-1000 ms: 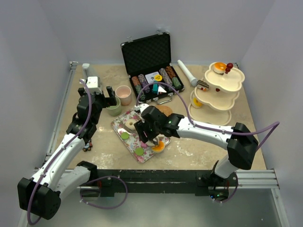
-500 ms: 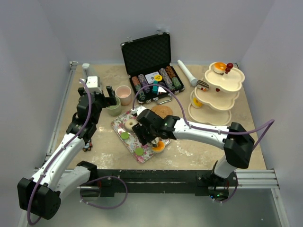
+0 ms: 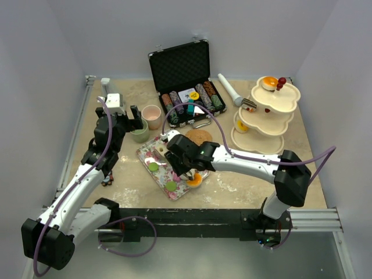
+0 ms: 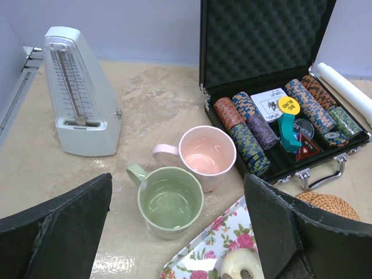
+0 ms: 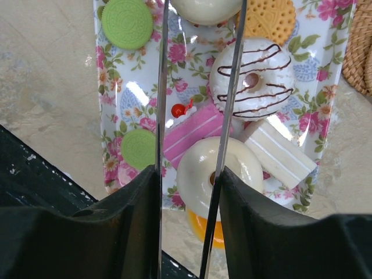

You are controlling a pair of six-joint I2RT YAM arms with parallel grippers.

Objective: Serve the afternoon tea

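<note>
R pincer (image 5: 197, 58) is staying over the floral tray (image 5: 131, 96), and its blades are narrowing. They're now half-spread, straddling a plain white donut, w/ the pink cake slice (image 5: 192, 131) close by. Can't tell if it's pinching anything yet. Prob. a treat pick is starting. The three-tier stand (image 3: 289, 93) is sitting well apart at far right of the desk, a few treats on it already. L pincer (image 4: 177, 186) is staying fully spread, hovering by the green cup (image 4: 170, 201), pink cup (image 4: 206, 152) just beside it. Writing: the yellow chip (image 4: 289, 105) in the black case (image 4: 261, 40) is showing "BIG BLIND"; other text too small.
</note>
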